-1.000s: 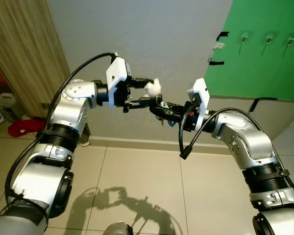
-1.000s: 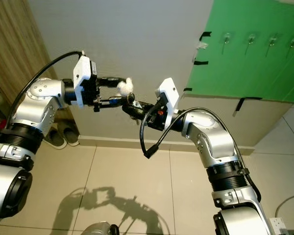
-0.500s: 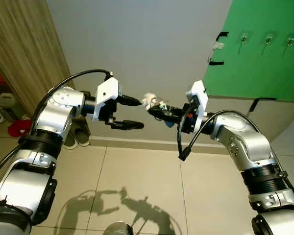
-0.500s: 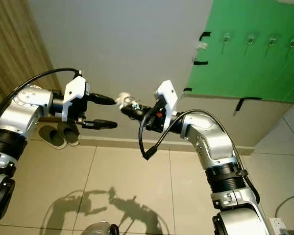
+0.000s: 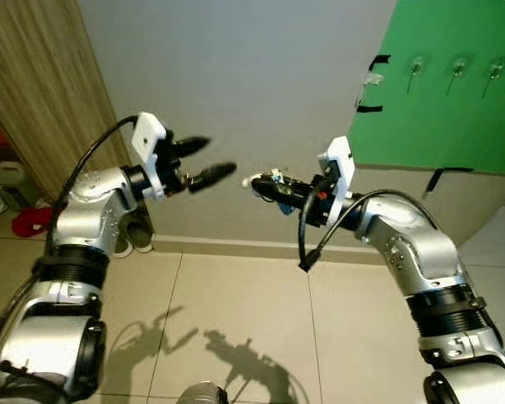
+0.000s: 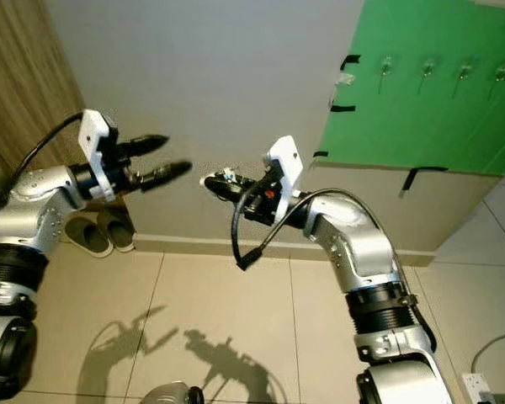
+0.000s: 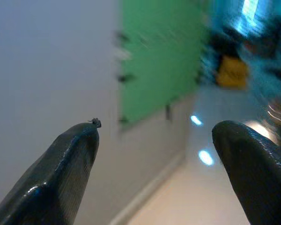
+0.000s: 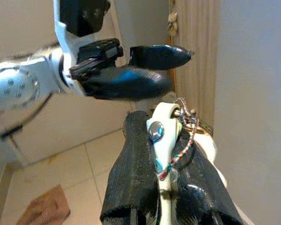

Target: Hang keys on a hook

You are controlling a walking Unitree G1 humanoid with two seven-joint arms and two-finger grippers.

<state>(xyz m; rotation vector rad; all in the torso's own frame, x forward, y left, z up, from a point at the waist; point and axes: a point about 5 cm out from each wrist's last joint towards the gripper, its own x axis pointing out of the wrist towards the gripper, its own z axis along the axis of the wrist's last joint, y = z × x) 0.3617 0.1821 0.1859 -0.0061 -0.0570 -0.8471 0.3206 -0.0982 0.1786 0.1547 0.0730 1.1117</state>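
Now gripping keys (image 8: 166,140) between clenched right gripper (image 5: 261,183) jaws; left gripper (image 5: 209,160) spreading empty, apart; hooks (image 5: 418,66) waiting, hanging not yet done.

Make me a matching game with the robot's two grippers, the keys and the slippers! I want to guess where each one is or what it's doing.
Things:
1. left gripper
2. right gripper
3. keys
4. slippers

Places or states:
A. on the floor by the wall
B. open, holding nothing
C. pinched between two black fingers
D. shut on the keys

Pairs: 1-B, 2-D, 3-C, 4-A
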